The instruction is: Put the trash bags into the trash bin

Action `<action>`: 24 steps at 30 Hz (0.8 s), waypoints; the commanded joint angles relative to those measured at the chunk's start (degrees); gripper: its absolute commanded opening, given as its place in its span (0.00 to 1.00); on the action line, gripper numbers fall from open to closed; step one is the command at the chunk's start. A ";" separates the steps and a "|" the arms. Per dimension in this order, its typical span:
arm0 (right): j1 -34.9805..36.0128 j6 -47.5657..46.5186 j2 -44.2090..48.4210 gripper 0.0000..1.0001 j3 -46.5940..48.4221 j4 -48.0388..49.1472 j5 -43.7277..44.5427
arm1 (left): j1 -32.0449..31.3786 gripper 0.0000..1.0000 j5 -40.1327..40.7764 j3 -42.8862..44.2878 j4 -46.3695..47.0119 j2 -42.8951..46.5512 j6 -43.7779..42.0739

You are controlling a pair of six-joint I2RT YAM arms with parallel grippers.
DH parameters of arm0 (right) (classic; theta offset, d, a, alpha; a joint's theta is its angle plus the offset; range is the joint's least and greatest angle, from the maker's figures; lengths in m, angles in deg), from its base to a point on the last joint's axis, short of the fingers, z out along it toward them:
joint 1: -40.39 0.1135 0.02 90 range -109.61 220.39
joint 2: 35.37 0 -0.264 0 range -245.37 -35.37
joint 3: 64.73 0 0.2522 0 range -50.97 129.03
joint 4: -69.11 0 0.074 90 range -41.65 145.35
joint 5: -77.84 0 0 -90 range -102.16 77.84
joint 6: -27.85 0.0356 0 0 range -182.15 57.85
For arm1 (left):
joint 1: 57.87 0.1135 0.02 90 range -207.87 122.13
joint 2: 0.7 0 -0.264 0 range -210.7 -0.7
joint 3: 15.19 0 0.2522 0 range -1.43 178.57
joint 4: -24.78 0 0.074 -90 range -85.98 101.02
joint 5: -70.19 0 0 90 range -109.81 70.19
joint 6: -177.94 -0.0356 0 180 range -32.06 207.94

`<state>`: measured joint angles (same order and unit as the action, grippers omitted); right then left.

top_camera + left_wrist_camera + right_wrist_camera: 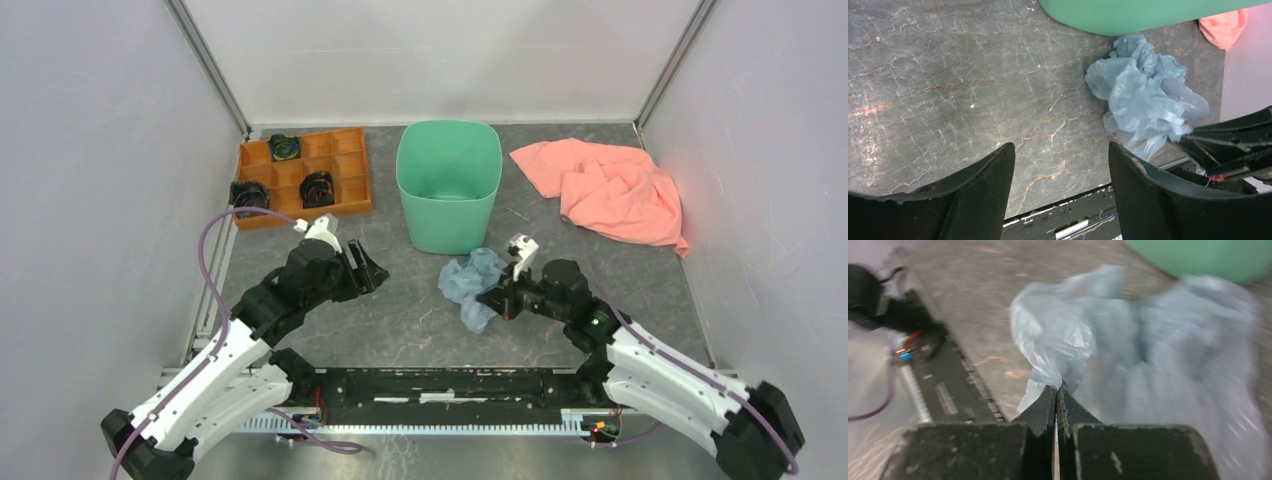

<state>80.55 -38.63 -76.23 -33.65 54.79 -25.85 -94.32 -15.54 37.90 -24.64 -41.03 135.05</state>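
We see the bin (448, 185) at the far middle of the table (400, 310), tray (305, 176) to its left, cloth (608, 188) to its right; the bag (472, 283) lies just before the bin, touching the right gripper (497, 300).

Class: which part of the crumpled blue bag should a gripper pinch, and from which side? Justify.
On the trash bag, pinch a raised fold at its near right edge, coming low from the right, as the right gripper does. It is a loose crumple of ridges, and the trash bin stands close behind.
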 commanded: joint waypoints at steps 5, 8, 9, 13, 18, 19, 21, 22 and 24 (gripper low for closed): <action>16.53 10.40 -13.84 0.00 14.18 32.74 -25.75 | 0.15 0.81 3.85 3.39 -1.85 1.34 -0.53; 15.07 13.84 -10.91 0.00 13.78 35.63 -22.61 | 0.15 0.83 6.94 4.80 -5.33 3.59 -0.79; 14.01 11.74 -9.74 0.00 13.67 31.78 -20.59 | 0.15 0.84 7.60 5.07 -5.93 4.67 -0.79; 4.89 5.55 -7.36 0.00 9.45 17.10 -16.85 | 0.14 0.87 8.50 5.44 -6.82 8.36 -0.62; 0.79 -6.83 -7.48 0.00 4.04 -1.15 -4.82 | 0.15 0.93 7.48 5.72 -6.91 8.23 -0.64; 0.72 -7.20 -7.03 0.00 2.91 -2.17 -2.53 | 0.15 0.94 7.07 5.54 -6.67 7.92 -0.62; 0.63 -7.11 -5.93 0.00 1.27 -1.92 -1.05 | 0.15 0.94 5.74 4.42 -5.37 7.23 -0.57; 0.50 -6.85 -5.46 0.00 0.82 -1.62 -0.42 | 0.15 0.94 5.03 3.64 -4.38 6.88 -0.49; 0.51 -7.10 -5.25 0.00 0.52 -1.80 1.88 | 0.14 0.94 3.38 1.95 -2.67 5.82 0.14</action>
<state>81.20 -42.23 -83.46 -33.12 55.49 -30.82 -94.32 -9.75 41.88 -30.59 -33.54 134.99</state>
